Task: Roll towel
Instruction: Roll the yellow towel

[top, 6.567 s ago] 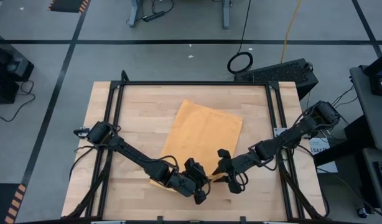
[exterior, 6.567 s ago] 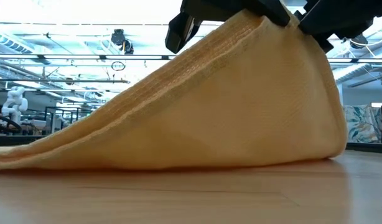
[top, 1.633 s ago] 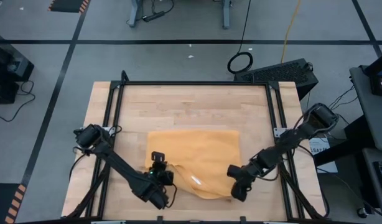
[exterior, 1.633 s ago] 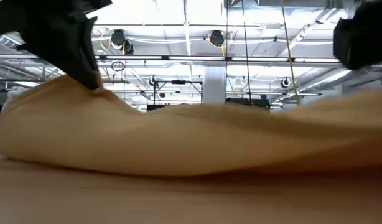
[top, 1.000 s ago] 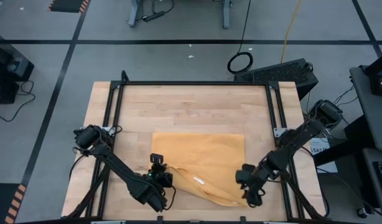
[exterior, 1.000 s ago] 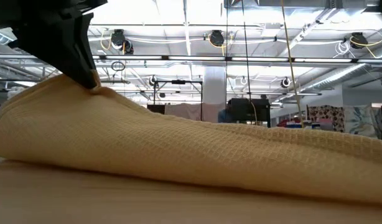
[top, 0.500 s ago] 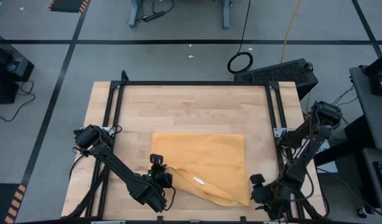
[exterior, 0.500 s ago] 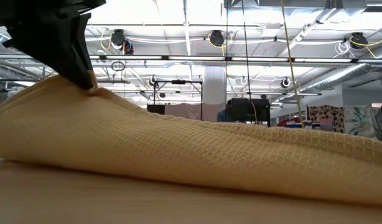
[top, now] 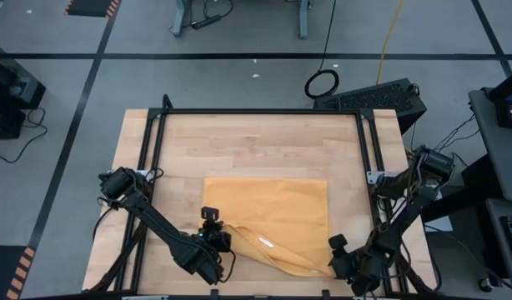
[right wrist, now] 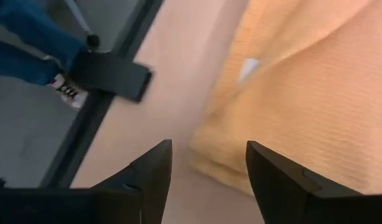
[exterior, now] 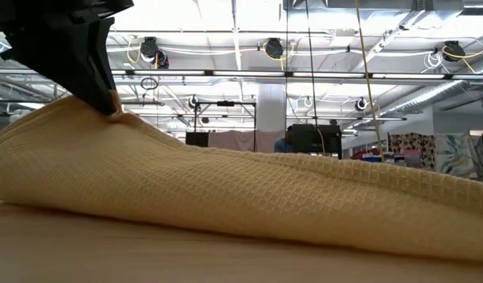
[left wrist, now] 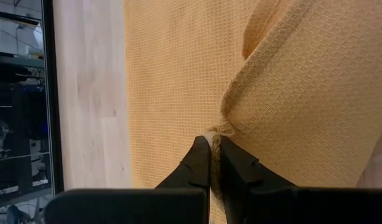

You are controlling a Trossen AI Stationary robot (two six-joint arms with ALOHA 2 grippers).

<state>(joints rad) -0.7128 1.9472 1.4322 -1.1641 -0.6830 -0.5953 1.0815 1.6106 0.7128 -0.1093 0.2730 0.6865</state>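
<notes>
The mustard-yellow towel (top: 273, 208) lies spread on the near half of the wooden table (top: 239, 142), with its near-left part raised into a slanting fold. It fills the lower part of the low view (exterior: 241, 196). My left gripper (top: 216, 242) is shut on the raised part, and shows in the low view (exterior: 108, 98) and in its wrist view (left wrist: 214, 146). My right gripper (top: 339, 258) is open and empty beside the towel's near-right corner (right wrist: 209, 149). That corner (right wrist: 222, 146) lies on the table. My left gripper pinches a bunched bit of the towel's near-left part (left wrist: 217, 127) between its two fingers, where the cloth folds over. The fingers come from above, pointing down (exterior: 114, 106). The held part is raised off the table, and the cloth slopes down from it to the rest, which lies flat.
Black frame rails (top: 368, 167) run along the table's left, right and far sides. A white label (top: 264, 242) shows on the towel's fold. A person's legs in blue jeans (right wrist: 29, 43) stand on the floor past the table's edge. Bare wood lies beyond the towel's far edge.
My right gripper has moved from near my left gripper to beside the towel's near-right corner, open and empty. The towel has moved from lying lengthwise in the middle of the table to lying across the near half, with its left part held up.
</notes>
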